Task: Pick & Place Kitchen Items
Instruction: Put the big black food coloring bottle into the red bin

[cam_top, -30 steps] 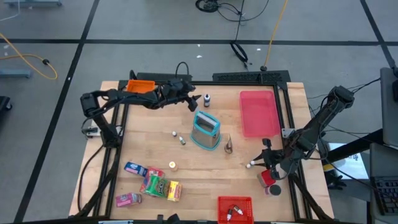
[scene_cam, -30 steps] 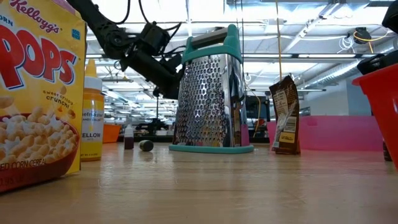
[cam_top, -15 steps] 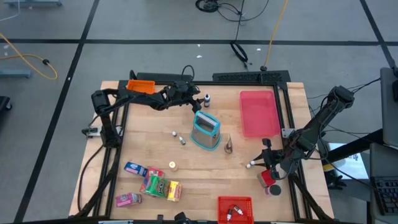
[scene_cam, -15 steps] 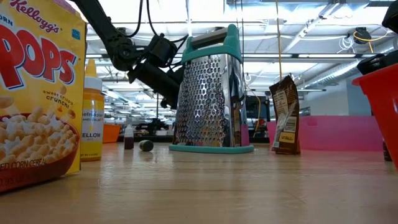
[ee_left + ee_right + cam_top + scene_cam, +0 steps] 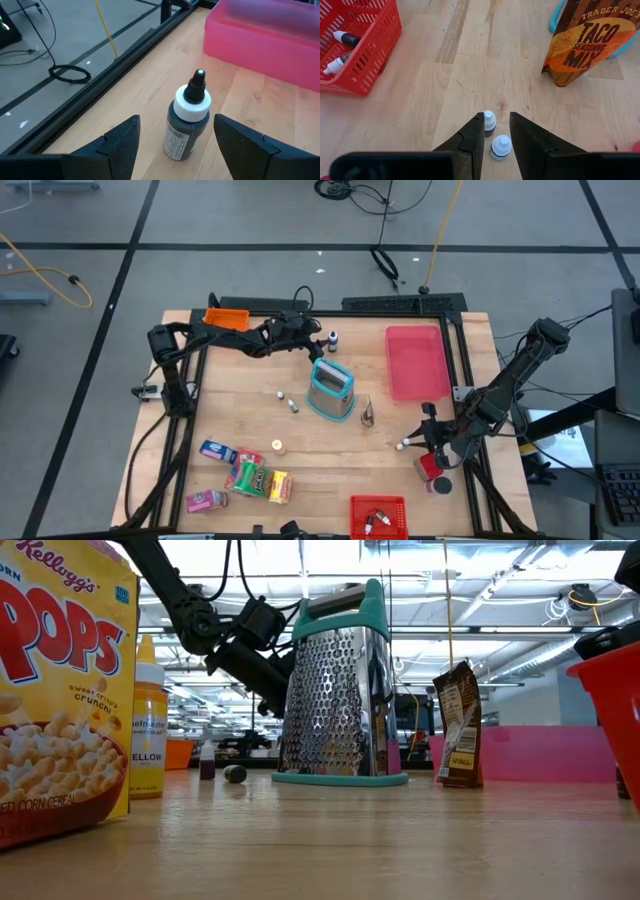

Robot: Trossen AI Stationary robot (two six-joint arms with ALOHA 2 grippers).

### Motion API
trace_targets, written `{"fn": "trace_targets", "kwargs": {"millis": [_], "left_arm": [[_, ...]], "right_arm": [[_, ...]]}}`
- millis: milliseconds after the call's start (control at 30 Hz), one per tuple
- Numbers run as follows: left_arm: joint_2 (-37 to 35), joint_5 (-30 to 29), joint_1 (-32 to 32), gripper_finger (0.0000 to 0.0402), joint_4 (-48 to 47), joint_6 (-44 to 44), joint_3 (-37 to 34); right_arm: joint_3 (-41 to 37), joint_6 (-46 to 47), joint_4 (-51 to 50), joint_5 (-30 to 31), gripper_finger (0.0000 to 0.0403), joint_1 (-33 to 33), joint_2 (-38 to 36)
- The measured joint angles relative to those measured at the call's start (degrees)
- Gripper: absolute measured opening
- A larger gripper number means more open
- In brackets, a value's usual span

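Note:
A small dark bottle with a white collar and black nozzle stands upright near the table's far edge. My left gripper is open, one finger on either side of the bottle, apart from it. My right gripper hovers low at the table's right near side, its fingers a little apart over two tiny white-capped bottles. A red-topped tin and a dark-lidded jar stand beside the right arm. Snack packets lie near the left near corner. My right gripper has two white-capped bottles showing in the narrow gap between its fingers, upright on the table. Whether the fingers touch them I cannot tell.
A teal-framed grater stands mid-table with a taco seasoning packet beside it. The pink tray lies far right, the orange bin far left, the red bin with bottles at the near edge. Two tiny bottles lie left of the grater.
My left gripper has moved down a little beside the dark bottle, and is still moving slowly. The right arm and the objects have not moved.

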Motion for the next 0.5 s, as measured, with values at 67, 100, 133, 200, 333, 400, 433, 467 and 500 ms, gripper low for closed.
{"fn": "trace_targets", "kwargs": {"millis": [67, 100, 133, 200, 333, 400, 433, 467, 500], "left_arm": [[0.0, 0.36, 0.0, 0.0255, -0.12, -0.14, 0.25], [0.0, 0.39, 0.0, 0.0255, -0.1, -0.14, 0.39], [0.0, 0.42, 0.0, 0.0255, 0.02, -0.04, 0.47], [0.0, 0.43, 0.0, 0.0255, 0.06, 0.3, 0.47], [0.43, 0.94, 0.09, 0.0255, 0.0, 0.19, 0.47], [1.62, 1.44, 0.09, 0.0255, 1.5, -0.26, 0.49], [2.32, 2.03, 0.09, 0.0255, 1.69, -0.99, 0.44], [3.3, 2.27, 0.09, 0.0255, 3.1, -1.03, 0.48], [4.27, 2.43, 0.09, 0.0255, 3.68, -0.87, 1.02]], "right_arm": [[0.0, -0.06, 0.0, 0.01, 0.0087, 0.0, 0.0], [0.0, -0.01, 0.0, 0.01, 0.0087, 0.01, 0.0], [0.0, 0.01, 0.0, 0.01, 0.0087, 0.01, 0.0], [0.0, 0.01, 0.0, 0.01, 0.0087, 0.01, 0.0], [0.0, -0.06, 0.0, -0.01, 0.0087, 0.0, 0.0], [0.0, -0.08, 0.02, 0.01, 0.0087, 0.01, 0.02], [0.0, -0.08, -0.02, 0.01, 0.0087, -0.01, 0.0], [0.0, -0.06, 0.0, 0.01, 0.0087, 0.01, 0.0], [0.0, -0.08, 0.02, 0.01, 0.0087, 0.0, 0.02]]}}
